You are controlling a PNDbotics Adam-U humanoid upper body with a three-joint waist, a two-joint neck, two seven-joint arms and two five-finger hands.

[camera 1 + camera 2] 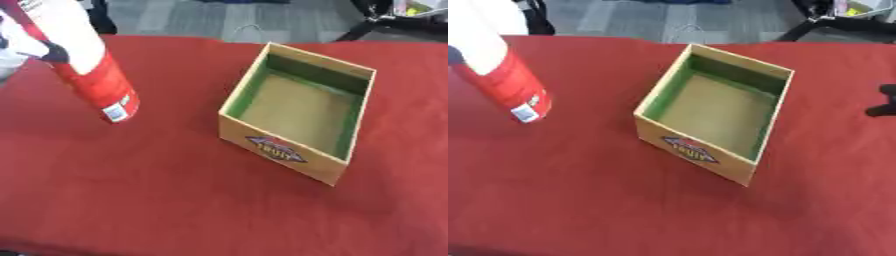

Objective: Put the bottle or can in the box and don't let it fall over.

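Note:
A tall can (83,60), white above and red below with a small label near its base, hangs tilted over the table's left part, base down and to the right. My left hand (51,52) is shut on its upper part; a dark fingertip lies across the white band. The box (302,107), open-topped cardboard with green inner walls and a logo on its front, sits right of the can with nothing inside. A stretch of red cloth separates them. My right hand (883,102) shows only as dark, spread fingers at the right edge, apart from the box.
A red cloth (131,190) covers the table. Past its far edge there is grey floor and dark stand legs (367,25) at the upper right.

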